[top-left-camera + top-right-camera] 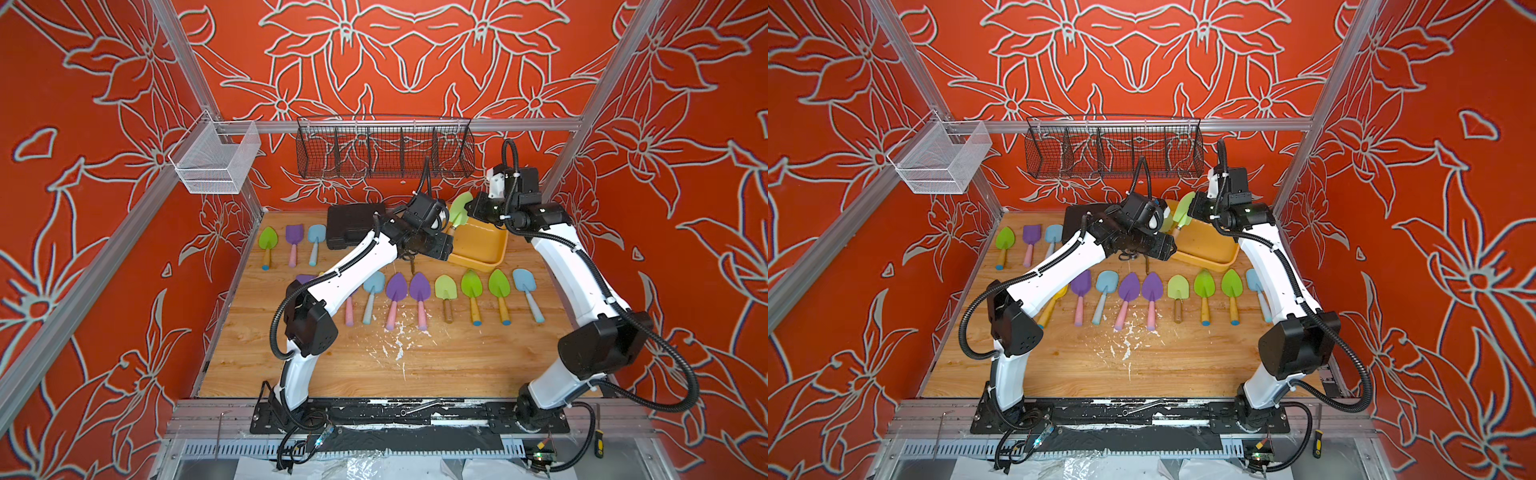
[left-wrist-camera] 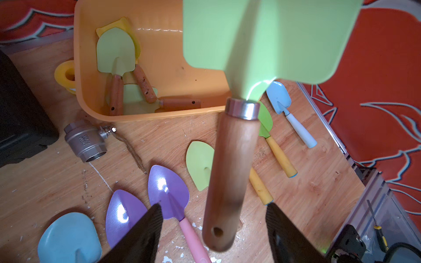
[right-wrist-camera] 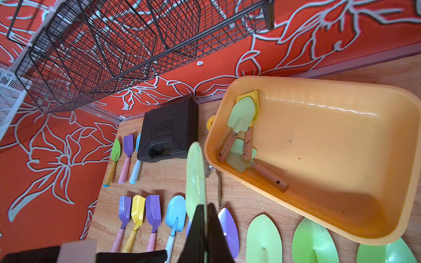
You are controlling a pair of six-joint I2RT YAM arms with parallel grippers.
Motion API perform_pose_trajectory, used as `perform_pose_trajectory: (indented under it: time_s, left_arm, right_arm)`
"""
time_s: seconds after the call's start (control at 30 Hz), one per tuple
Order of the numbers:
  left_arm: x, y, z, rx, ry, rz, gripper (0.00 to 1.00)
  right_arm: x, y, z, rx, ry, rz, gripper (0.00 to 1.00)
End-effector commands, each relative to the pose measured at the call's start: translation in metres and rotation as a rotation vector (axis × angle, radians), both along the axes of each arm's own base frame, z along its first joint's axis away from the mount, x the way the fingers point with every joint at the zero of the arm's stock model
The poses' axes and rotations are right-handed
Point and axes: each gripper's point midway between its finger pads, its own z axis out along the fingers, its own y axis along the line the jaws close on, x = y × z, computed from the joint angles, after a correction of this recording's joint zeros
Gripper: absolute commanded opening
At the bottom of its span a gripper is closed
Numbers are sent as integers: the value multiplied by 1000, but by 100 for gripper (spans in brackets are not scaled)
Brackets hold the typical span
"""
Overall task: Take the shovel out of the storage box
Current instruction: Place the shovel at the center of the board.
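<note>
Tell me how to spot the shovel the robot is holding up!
Find the yellow-orange storage box at the back of the wooden table. Over its end nearest the black case, the right tool pinches the blade of a pale green shovel with a wooden handle. It's the only shovel up in the air, handle dangling; all the others lie flat.

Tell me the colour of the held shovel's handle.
The handle is brown wood with a silver collar; clearest in the left wrist view.
</note>
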Motion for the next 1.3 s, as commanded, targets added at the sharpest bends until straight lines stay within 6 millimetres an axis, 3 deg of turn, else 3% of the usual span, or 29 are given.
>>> perform_pose_trajectory:
  time_s: [0.0,0.2,0.37,0.43,0.53,0.63,0.67,0.83,0.93,1.07,1.27]
  left_arm:
    - [7,-4,2,7,-21,9,66]
    - [11,-8,-2,14,-30,-6,42]
    - [13,-6,-2,33,-50,-11,9]
    - [13,-2,-1,47,-65,-4,1]
    - [12,2,1,68,-78,-10,0]
    - [9,5,2,77,-91,-22,0]
    - [9,6,3,75,-97,-24,0]
    - [4,14,4,97,-129,-28,0]
    - [2,20,7,104,-150,-27,0]
    - [-2,35,4,129,-146,0,0]
    - [-10,71,-11,166,-104,68,0]
  right_arm:
    - [-3,7,-5,27,27,11,0]
    - [-3,8,-6,34,33,9,0]
    - [-3,9,-11,41,55,10,0]
    - [-3,10,-14,44,64,18,0]
    - [-4,12,-18,47,78,26,0]
    - [-5,16,-15,58,68,51,13]
    - [-5,18,-13,66,60,60,19]
    - [-6,25,4,104,0,112,69]
    - [-8,25,14,113,-46,129,84]
    - [-12,19,29,79,-98,123,95]
    - [-24,10,41,32,-132,118,97]
